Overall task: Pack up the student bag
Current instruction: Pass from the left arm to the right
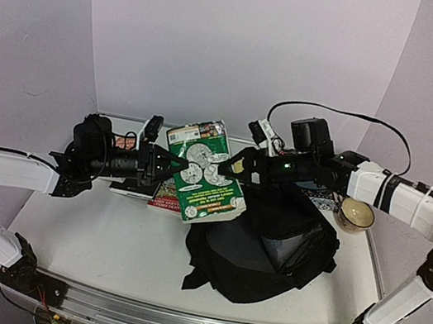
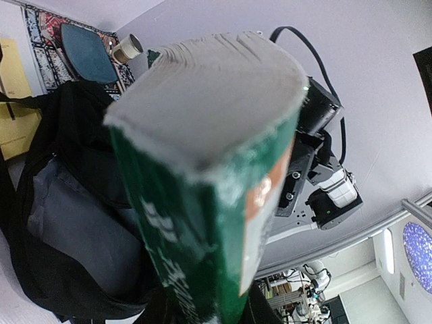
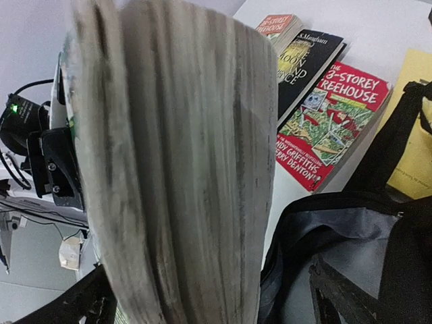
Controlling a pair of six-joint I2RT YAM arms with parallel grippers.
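Aloft, book [image 1: 202, 172] (over student bag [image 1: 267, 255] edge)

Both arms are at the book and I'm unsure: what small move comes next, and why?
Probably the right gripper closes on the green book: its jaws stand open around the pages, while the left gripper holds it near the open student bag.

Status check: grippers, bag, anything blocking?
Left gripper clamped on green book, held off the table. Right gripper open at its far edge. Student bag below, open; mouth looks unobstructed.

The student bag [image 1: 266, 259] is matt cloth, the book [image 1: 205, 178] glossy-covered paper.
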